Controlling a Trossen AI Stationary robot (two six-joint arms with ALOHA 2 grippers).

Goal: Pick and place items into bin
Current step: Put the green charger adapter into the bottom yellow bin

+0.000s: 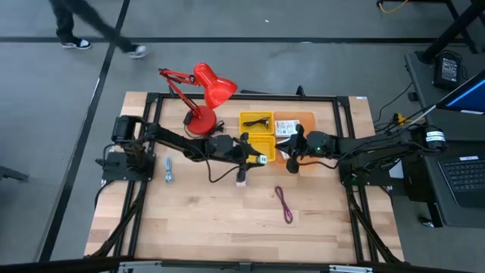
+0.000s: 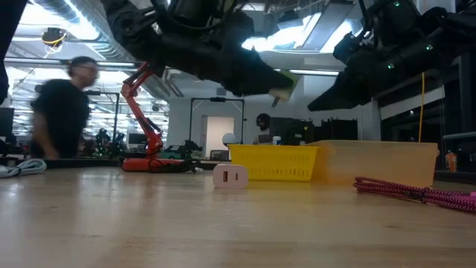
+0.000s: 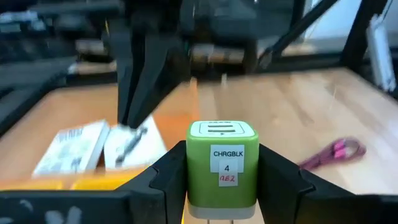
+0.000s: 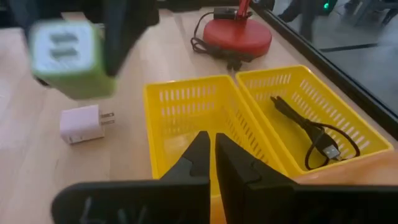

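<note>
Now the left tool (image 3: 222, 186) is gripping a green charger block (image 3: 222, 163), its prongs showing below; the right tool (image 4: 214, 163), closed, is hovering over the yellow bins (image 4: 186, 106).

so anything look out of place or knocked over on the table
Little stands out. The pale pink plug-in charger block lies tipped on its side on the bare wooden table, prongs sideways, beside the empty yellow slotted plastic bin.

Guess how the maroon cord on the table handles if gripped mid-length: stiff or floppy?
Probably floppy: the maroon cord lies in a loose folded loop, so both ends would likely dangle. It looks thin and braided, so probably light and not slippery.
</note>
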